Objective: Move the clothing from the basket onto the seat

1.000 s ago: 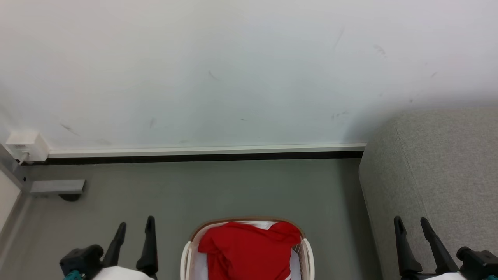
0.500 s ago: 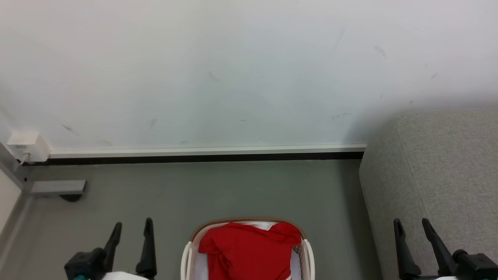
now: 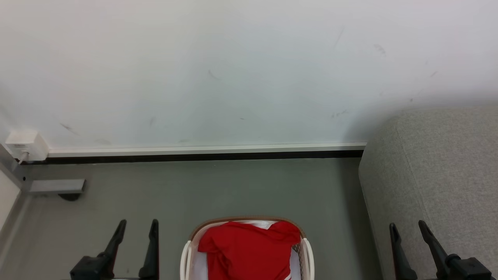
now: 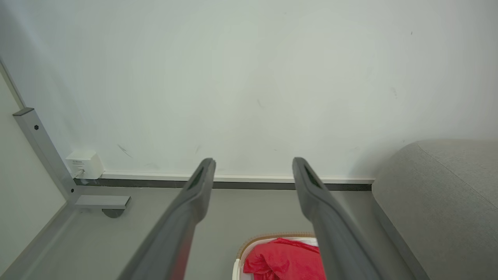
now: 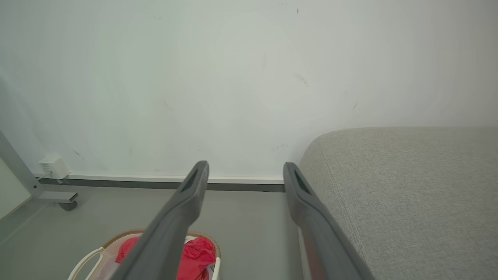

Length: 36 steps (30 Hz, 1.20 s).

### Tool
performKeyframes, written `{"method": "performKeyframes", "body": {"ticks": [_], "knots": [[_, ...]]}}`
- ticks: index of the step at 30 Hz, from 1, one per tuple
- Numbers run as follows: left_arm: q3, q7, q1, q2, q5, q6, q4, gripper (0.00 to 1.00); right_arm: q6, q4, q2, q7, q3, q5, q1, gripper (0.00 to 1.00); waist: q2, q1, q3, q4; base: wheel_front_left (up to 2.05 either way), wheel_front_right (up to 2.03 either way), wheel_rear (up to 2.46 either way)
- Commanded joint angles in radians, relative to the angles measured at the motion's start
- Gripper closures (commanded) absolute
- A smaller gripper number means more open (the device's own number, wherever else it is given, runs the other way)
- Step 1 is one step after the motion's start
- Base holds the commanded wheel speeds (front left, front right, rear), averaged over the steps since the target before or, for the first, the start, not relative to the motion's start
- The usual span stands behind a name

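Red clothing [image 3: 249, 251] lies bunched in the cream-white basket [image 3: 186, 252] on the floor at the bottom middle of the head view. The large grey seat [image 3: 439, 171] fills the right side. My left gripper [image 3: 138, 226] stands open and empty to the left of the basket, above the floor. My right gripper [image 3: 407, 228] is open and empty in front of the seat's side. In the left wrist view the open left gripper [image 4: 253, 163] frames the wall, with the clothing [image 4: 284, 260] below. In the right wrist view the right gripper [image 5: 245, 167] is open, the basket [image 5: 87, 260] low left, the seat [image 5: 408, 186] right.
A white wall [image 3: 233, 70] with a dark baseboard [image 3: 194, 157] stands behind the grey floor [image 3: 218, 190]. A small white box [image 3: 24, 144] sits at the wall's left, beside a grey metal frame foot [image 3: 56, 186].
Both grippers have sunk lower in the head view and their pale forearms have dropped out of it. The left gripper has shifted a little right. Basket and clothing are unmoved.
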Motion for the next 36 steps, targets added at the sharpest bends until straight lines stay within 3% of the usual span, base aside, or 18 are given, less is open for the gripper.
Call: {"method": "performKeyframes", "body": {"ticks": [1, 23, 36], "knots": [[0.007, -0.012, 0.009, 0.009, 0.025, -0.009, -0.009, 0.0, -0.002, -0.004, -0.001, -0.011, 0.0, -0.026, 0.007, 0.0, -0.0001, 0.0, 0.0, 0.0, 0.0, 0.0, 0.0], [0.086, -0.053, 0.052, -0.038, 0.195, -0.15, 0.002, 0.0, -0.002, 0.014, -0.002, -0.054, -0.01, -0.116, 0.026, 0.0, -0.0001, 0.0, 0.007, -0.009, 0.0, 0.0, 0.0], [0.127, -0.06, 0.061, -0.076, 0.234, -0.194, 0.034, 0.0, -0.002, 0.029, -0.002, -0.061, -0.028, -0.101, 0.026, 0.0, -0.0001, 0.0, 0.007, -0.017, 0.0, 0.0, 0.0]]}}
